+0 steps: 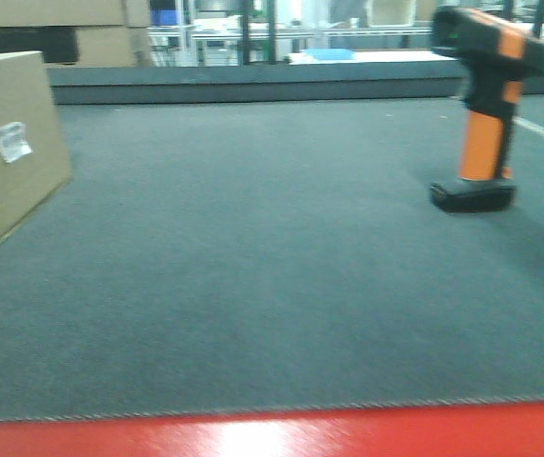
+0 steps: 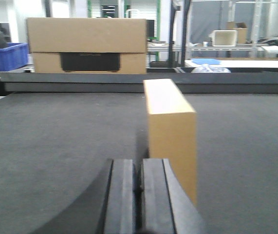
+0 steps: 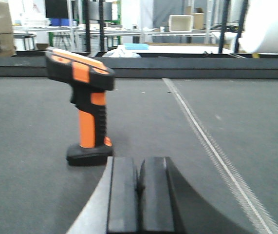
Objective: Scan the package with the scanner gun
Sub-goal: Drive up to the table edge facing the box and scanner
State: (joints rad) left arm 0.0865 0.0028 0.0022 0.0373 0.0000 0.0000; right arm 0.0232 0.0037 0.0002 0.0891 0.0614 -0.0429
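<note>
Box [image 1: 10, 152] standing at the left of the dark desk [image 1: 252, 267], white label [image 1: 11, 141] on the face toward the front camera. Scanner [image 1: 486, 105] upright on its black base at the right, well apart from the box, ungripped. Left fingers [image 2: 121, 195] pressed together, empty, low over the desk just short of the box's narrow end; contact not discernible. Right fingers [image 3: 121, 195] likewise closed on nothing, near the scanner but clear of it. Brown cartons [image 2: 86, 46] beyond the desk's far rim; red strip [image 1: 272, 438] along its near edge.
</note>
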